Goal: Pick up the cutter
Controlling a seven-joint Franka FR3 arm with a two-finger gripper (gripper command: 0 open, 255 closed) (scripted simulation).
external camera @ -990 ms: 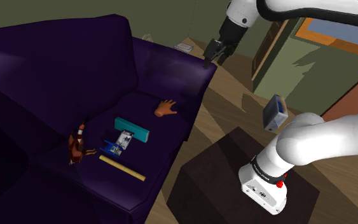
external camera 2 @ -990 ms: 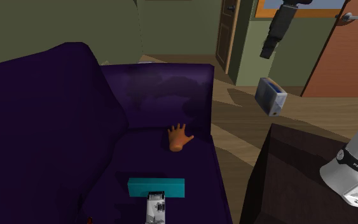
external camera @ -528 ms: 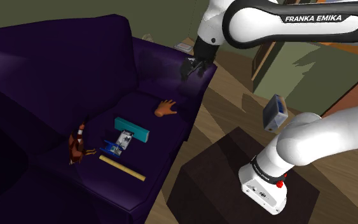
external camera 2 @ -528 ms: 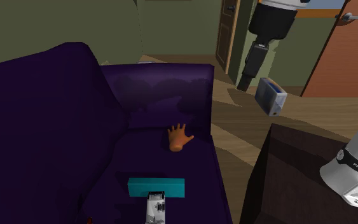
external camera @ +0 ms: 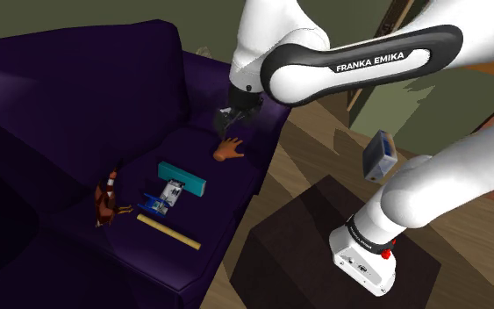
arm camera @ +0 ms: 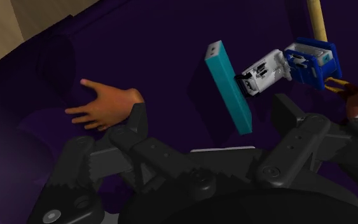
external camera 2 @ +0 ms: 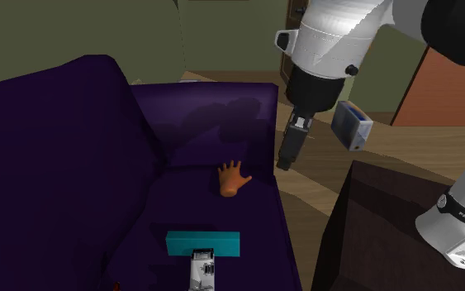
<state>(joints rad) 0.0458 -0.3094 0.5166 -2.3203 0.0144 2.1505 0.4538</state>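
While gripper (external camera: 232, 117) is hovering above sofa (external camera: 78, 105) near orange hand (external camera: 229, 149), fingers (arm camera: 136, 124) standing apart, cutter (external camera: 168, 195) is lying untouched; descent, grasp, lift remaining.

Dark purple sofa (external camera: 60, 114) bearing orange toy hand (external camera: 228, 150), teal box (external camera: 182, 176), white-blue cutter (external camera: 167, 196), yellow stick (external camera: 168, 233), brown figure (external camera: 106, 200).

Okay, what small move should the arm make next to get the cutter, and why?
Probably carry the open black gripper over the flat teal box toward the blue-and-white cutter. It hangs near the orange toy hand on the purple sofa, well short of the cutter.
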